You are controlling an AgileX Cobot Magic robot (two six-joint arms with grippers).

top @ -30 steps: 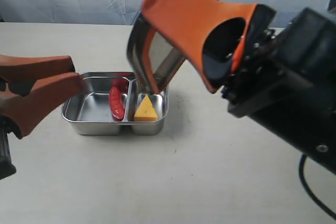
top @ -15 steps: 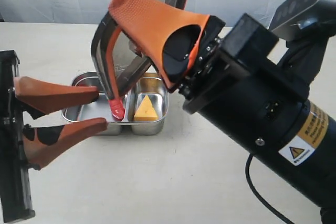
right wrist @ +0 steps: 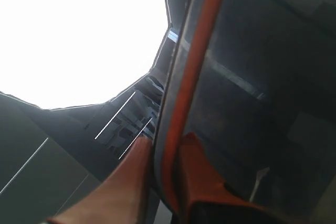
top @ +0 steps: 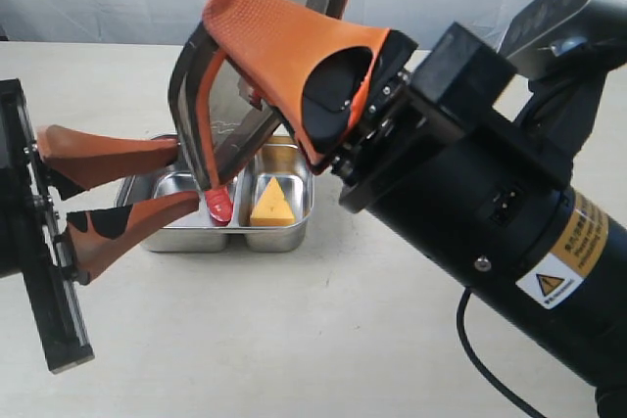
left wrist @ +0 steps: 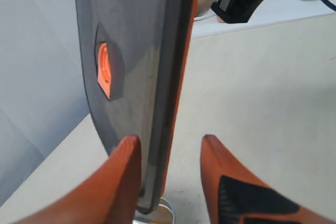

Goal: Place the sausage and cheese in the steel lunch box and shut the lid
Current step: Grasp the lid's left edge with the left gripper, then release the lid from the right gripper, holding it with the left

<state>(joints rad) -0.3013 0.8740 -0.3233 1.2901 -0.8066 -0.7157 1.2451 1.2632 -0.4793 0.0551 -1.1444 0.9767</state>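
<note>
Lid, dark and smoky, is hanging tilted on edge in the right gripper, and the pair are filling most of the exterior view; those jaws are pinching together on the lid's rim, one orange finger on each face, the rest of the lid reaching down and away from the fingertips. Next in size, the left gripper is pointing in from the side with its jaws standing apart, and the lid's lower corner is sitting in the gap between them: in the left wrist view the edge is running close along one finger, whether touching I cannot tell, while clear space is showing before the other. The steel lunch box is resting on the table, just beyond the left fingertips and beneath the lid that the right jaws are holding. The sausage is lying in the compartment nearer the left jaws, only its red end showing under the lid's lower corner, just past the lower left finger. The cheese is sitting across the divider, in the compartment farther from the left jaws, apart from both grippers. Smallest, the lid's orange valve tab is showing well up from the left fingertips.
</note>
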